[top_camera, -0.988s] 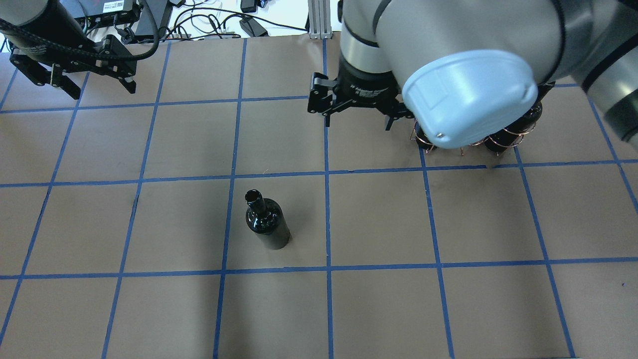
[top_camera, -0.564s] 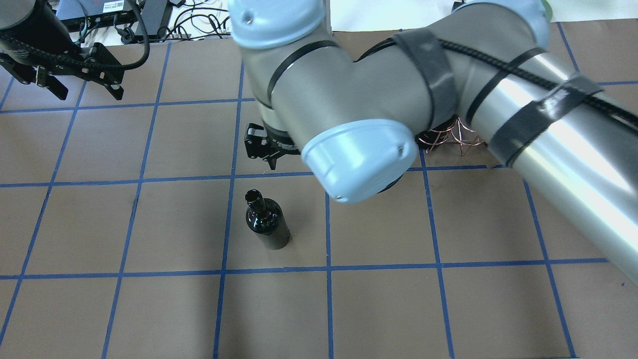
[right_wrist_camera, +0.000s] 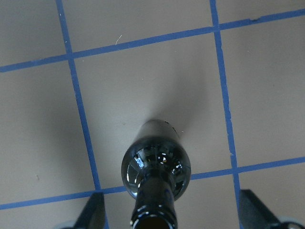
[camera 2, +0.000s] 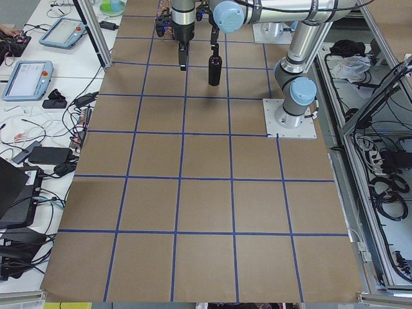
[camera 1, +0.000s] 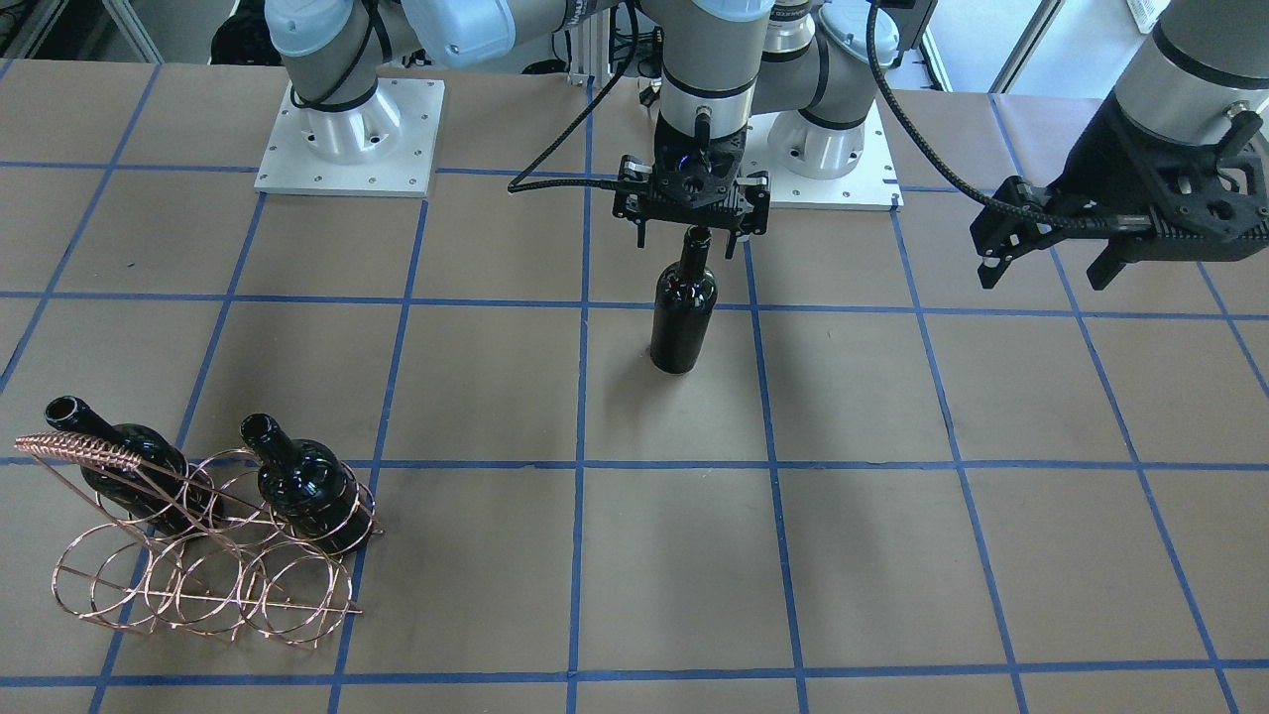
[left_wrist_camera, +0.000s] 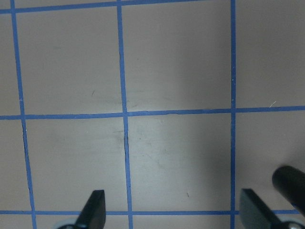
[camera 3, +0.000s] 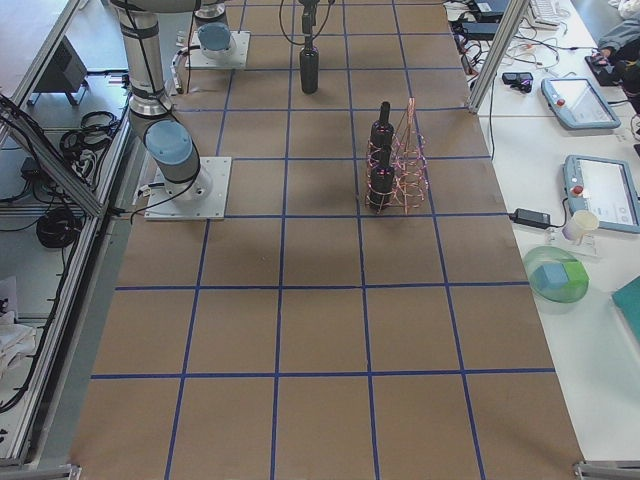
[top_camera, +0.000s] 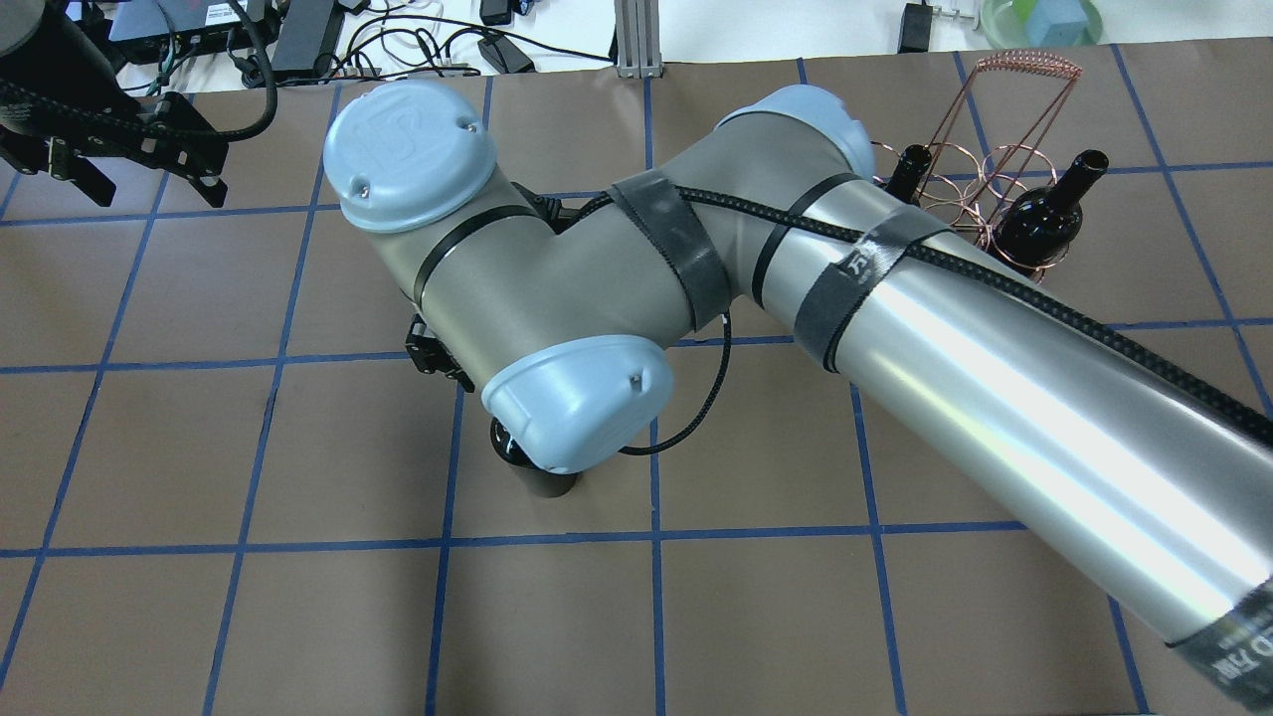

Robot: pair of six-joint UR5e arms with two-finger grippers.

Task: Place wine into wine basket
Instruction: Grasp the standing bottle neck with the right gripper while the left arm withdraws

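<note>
The right claw [camera 1: 691, 238] is hanging right over the top of the wine [camera 1: 683, 319]. Its two fingers [right_wrist_camera: 94, 212] are spreading wide, one on each side of the thin neck. In the claw's own camera the fingers are looking clear of the glass, but only their tips are showing at the bottom there, so I am not sure. The wine is standing straight up on the brown desk [camera 1: 892, 555], about halfway between the long edge by the robot and the long edge across from it. The left claw [camera 1: 1043, 270] is hanging in the air over the robot's left part of the desk, well apart from the wine. Its fingers are spreading apart too, with only bare desk showing between them. The wine basket [camera 1: 74, 448] is sitting on the robot's right side, near the long edge across from the robot. Two other black bottles [camera 1: 307, 488] are leaning in its round loops, in the row closer to the robot, with one loop between them.
</note>
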